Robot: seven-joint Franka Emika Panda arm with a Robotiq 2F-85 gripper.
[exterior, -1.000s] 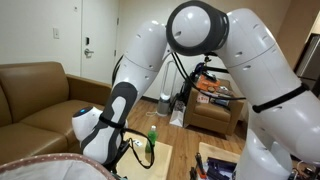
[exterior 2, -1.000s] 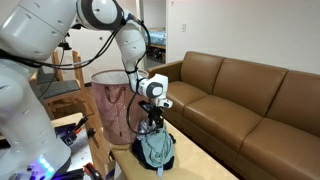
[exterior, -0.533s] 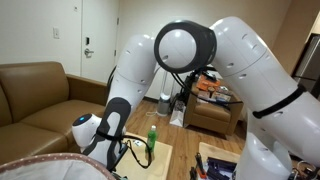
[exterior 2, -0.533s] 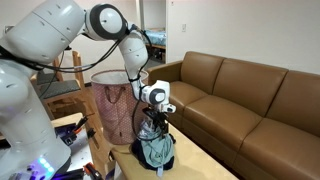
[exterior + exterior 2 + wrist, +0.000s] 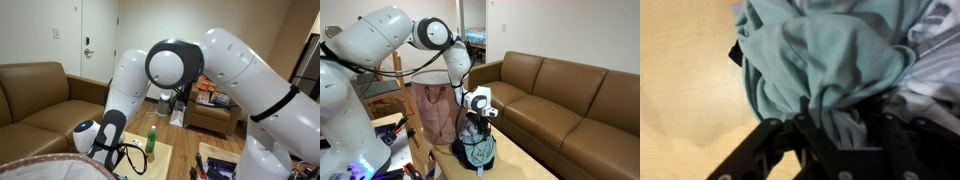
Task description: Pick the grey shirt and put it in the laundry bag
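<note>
Your gripper (image 5: 475, 128) is down on the grey shirt (image 5: 477, 150), which lies heaped on the light wooden table (image 5: 520, 166), just beside the laundry bag (image 5: 430, 105). In the wrist view, grey folds bunch between the dark fingers (image 5: 765, 150). The tips are buried in cloth, so you cannot tell whether they clamp it. The brown sofa (image 5: 565, 95) stands behind.

The gripper (image 5: 473, 124) presses into the top of the bunched grey shirt (image 5: 477, 152) on a pale table (image 5: 518, 166), the laundry bag (image 5: 432, 108) just behind, a brown sofa (image 5: 565, 95) alongside.
</note>
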